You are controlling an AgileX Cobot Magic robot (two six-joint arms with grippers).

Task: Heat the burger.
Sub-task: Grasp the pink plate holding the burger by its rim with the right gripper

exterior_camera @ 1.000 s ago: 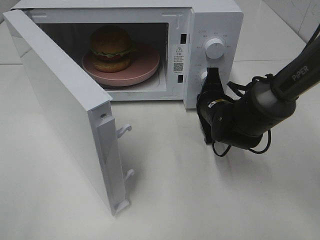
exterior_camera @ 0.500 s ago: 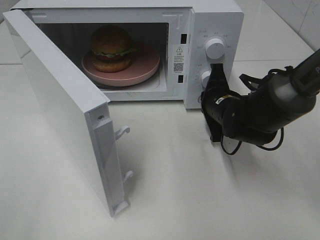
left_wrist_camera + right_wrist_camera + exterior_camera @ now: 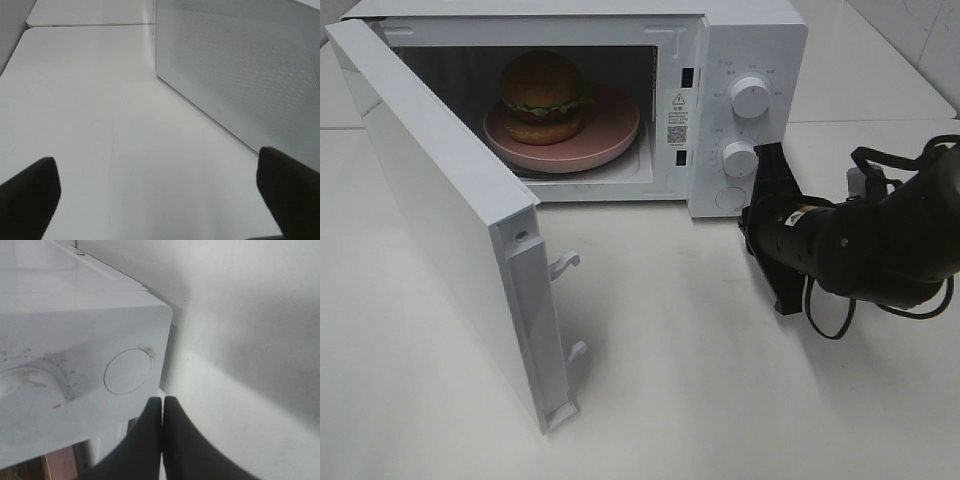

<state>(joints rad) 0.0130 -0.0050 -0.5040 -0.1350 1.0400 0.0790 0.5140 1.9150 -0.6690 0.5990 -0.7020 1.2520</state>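
Observation:
The burger (image 3: 542, 95) sits on a pink plate (image 3: 612, 130) inside the white microwave (image 3: 750, 35). The microwave door (image 3: 430, 200) stands wide open to the left. My right gripper (image 3: 767, 165) is shut and empty, its tips just right of the lower knob (image 3: 739, 158) on the control panel. In the right wrist view the shut fingers (image 3: 162, 412) point below the round button (image 3: 127, 371), a small gap away. My left gripper (image 3: 157, 167) is open and empty over bare table, beside a grey dotted panel (image 3: 240, 70).
The upper knob (image 3: 750, 97) and the round button (image 3: 728, 198) are on the panel. The door's latch hooks (image 3: 565, 265) stick out over the table. A tiled wall (image 3: 910, 30) is at the back right. The left arm is outside the exterior view.
My right gripper has drawn back to the right from the control panel, and the lower knob it covered now shows. The door and burger have not moved.

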